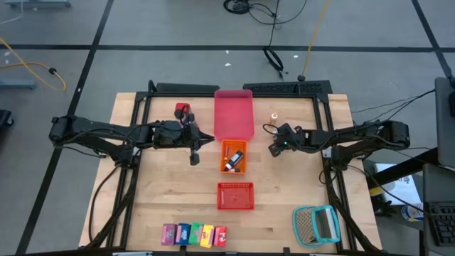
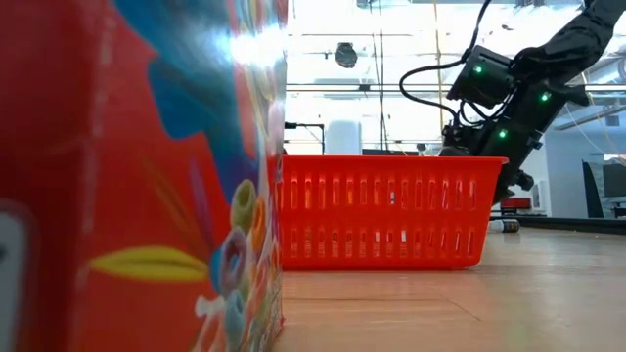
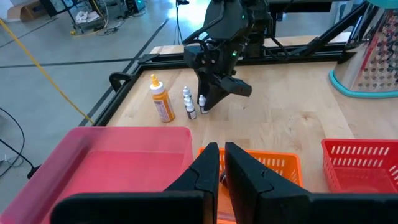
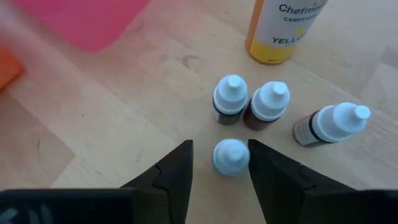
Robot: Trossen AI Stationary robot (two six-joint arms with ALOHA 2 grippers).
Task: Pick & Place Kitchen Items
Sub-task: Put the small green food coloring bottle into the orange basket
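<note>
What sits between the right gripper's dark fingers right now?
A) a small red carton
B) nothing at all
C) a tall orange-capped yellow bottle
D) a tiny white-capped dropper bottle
D: in the right wrist view the tiny white-capped dropper bottle stands between the two fingers of the right gripper, which are not yet closed on it.

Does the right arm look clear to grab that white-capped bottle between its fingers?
Probably yes. The right hand is open, with the white-capped bottle standing between its fingers. Three more small bottles stand just beyond it, apart from the fingers, so nothing seems to block the grip.
</note>
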